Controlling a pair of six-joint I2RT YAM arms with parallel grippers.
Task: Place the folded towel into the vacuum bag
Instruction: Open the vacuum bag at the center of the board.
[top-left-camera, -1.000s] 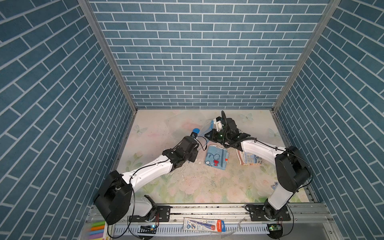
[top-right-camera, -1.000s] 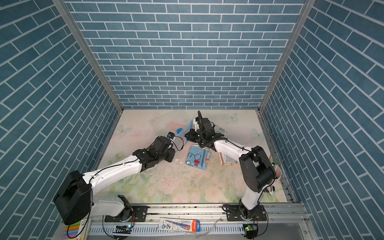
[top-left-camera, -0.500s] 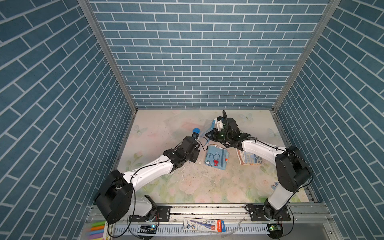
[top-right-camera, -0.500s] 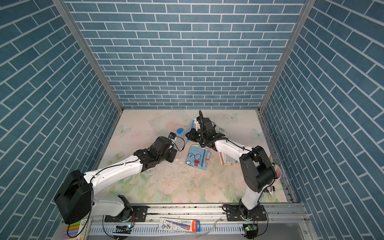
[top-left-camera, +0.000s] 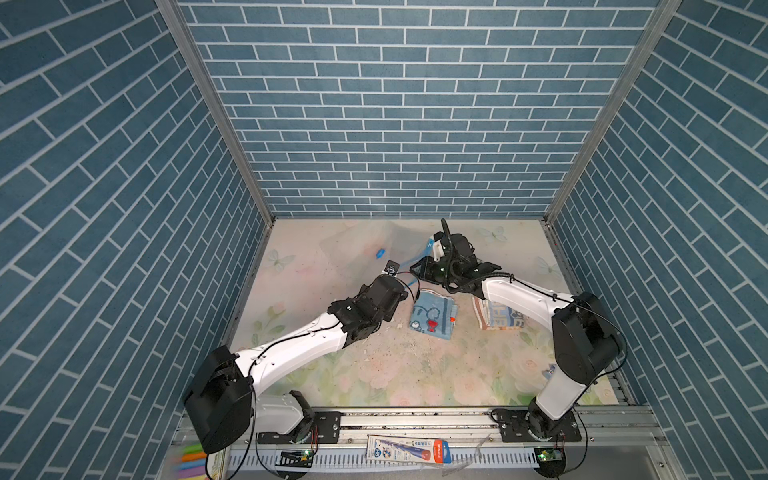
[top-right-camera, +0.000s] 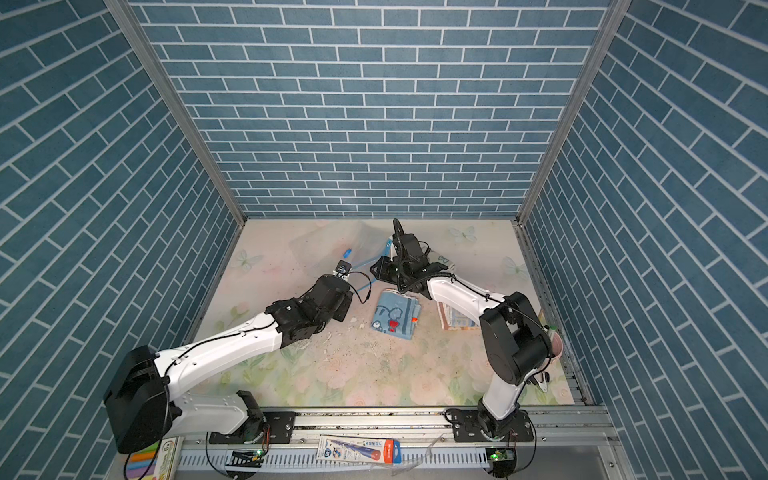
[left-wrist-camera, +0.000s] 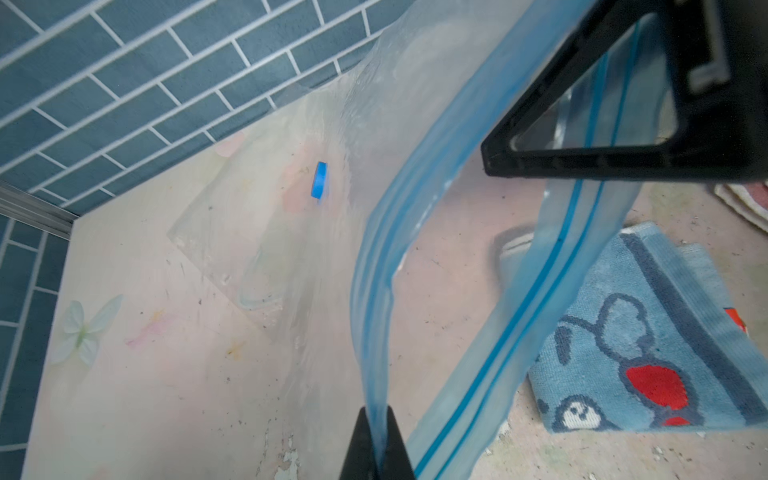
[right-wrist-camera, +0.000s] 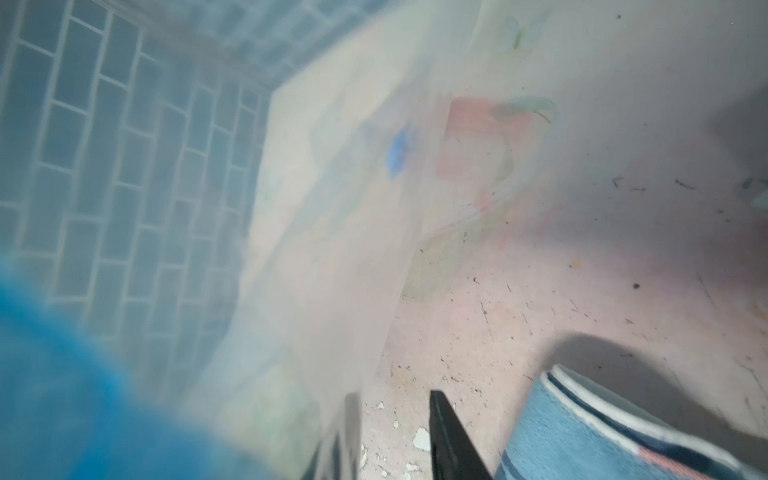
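— How do the arms look?
— The left arm (top-left-camera: 291, 353) and right arm (top-left-camera: 519, 295) match: white shells, black blocky joints, thin black cables (top-left-camera: 536, 288) looped outside.
— And the hands?
— Both left hand (left-wrist-camera: 376, 413) and right hand (right-wrist-camera: 392, 415) have black, tapering fingers (left-wrist-camera: 357, 457). Screwed black base plates (top-left-camera: 330, 428).

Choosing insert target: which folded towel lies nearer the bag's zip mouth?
The blue cartoon-print towel, just beside the vacuum bag's zip strip. The orange-striped towel lies farther off, partly under the right arm.

vacuum bag (top-right-camera: 324, 245): near edge lifted off table (top-right-camera: 374, 374) | blue towel (top-right-camera: 395, 316): flat, just beside bag
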